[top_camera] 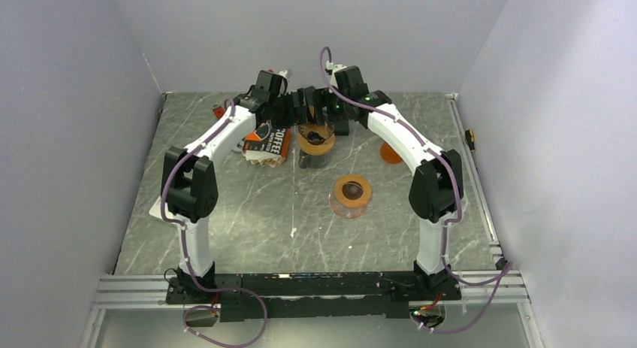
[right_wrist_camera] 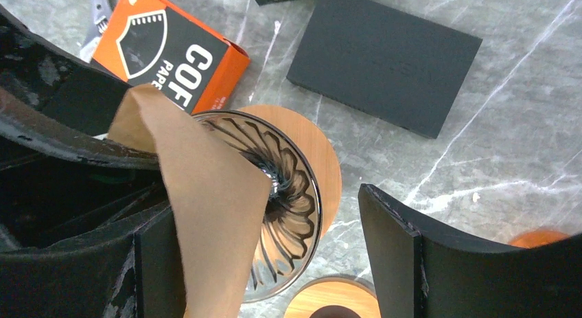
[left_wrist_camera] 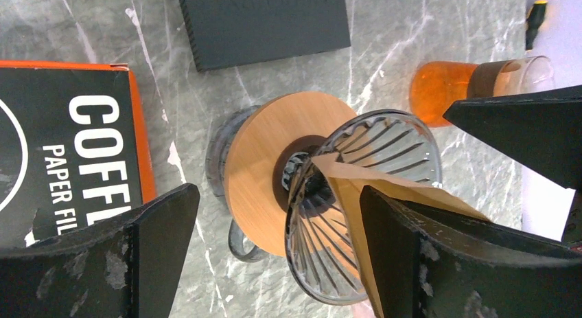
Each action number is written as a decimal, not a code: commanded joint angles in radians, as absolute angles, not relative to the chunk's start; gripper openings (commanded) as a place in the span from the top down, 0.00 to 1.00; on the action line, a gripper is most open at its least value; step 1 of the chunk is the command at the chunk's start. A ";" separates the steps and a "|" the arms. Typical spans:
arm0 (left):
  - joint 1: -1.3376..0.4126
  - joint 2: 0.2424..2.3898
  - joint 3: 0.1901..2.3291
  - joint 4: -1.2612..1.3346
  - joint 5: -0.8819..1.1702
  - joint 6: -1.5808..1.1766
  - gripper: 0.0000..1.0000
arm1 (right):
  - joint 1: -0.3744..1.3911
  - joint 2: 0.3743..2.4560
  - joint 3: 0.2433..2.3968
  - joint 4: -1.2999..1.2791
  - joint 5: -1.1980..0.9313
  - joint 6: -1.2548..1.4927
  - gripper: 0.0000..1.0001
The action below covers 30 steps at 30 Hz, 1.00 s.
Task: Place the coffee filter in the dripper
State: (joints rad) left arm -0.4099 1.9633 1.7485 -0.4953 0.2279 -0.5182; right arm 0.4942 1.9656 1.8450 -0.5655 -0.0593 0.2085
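A glass dripper (top_camera: 315, 141) with a wooden collar stands at the back centre of the table. Both grippers hang over it. In the left wrist view the brown paper filter (left_wrist_camera: 346, 194) has its tip inside the ribbed glass cone (left_wrist_camera: 391, 136) and leans on my left gripper's right finger (left_wrist_camera: 425, 263). My left gripper (left_wrist_camera: 278, 263) is wide open around the dripper. In the right wrist view the filter (right_wrist_camera: 206, 194) lies over the dripper's (right_wrist_camera: 292, 194) rim against my right gripper's left finger (right_wrist_camera: 154, 270). My right gripper (right_wrist_camera: 274, 263) is wide open too.
An orange-and-black coffee filter box (top_camera: 267, 145) lies left of the dripper. A flat black box (right_wrist_camera: 384, 60) lies behind it. A second wooden-collared glass piece (top_camera: 351, 195) stands nearer the arms. An orange glass (left_wrist_camera: 446, 88) lies to the right.
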 commanded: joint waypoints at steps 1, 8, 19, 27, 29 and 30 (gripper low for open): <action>-0.422 1.978 1.808 -0.535 0.196 -0.489 0.08 | 0.490 1.988 1.900 -0.590 -0.057 0.201 0.18; -0.423 1.979 1.802 -0.537 0.187 -0.480 0.17 | 0.474 2.008 1.895 -0.590 -0.089 0.205 0.18; -0.426 1.977 1.806 -0.616 0.109 -0.429 0.22 | 0.445 2.023 1.868 -0.588 -0.118 0.212 0.22; -0.426 1.946 1.787 -0.635 0.056 -0.405 0.23 | 0.431 2.015 1.860 -0.598 -0.105 0.205 0.23; -0.426 1.946 1.789 -0.637 0.053 -0.403 0.22 | 0.432 2.013 1.858 -0.597 -0.099 0.204 0.23; -0.426 1.947 1.791 -0.634 0.059 -0.405 0.21 | 0.432 2.010 1.854 -0.592 -0.105 0.202 0.23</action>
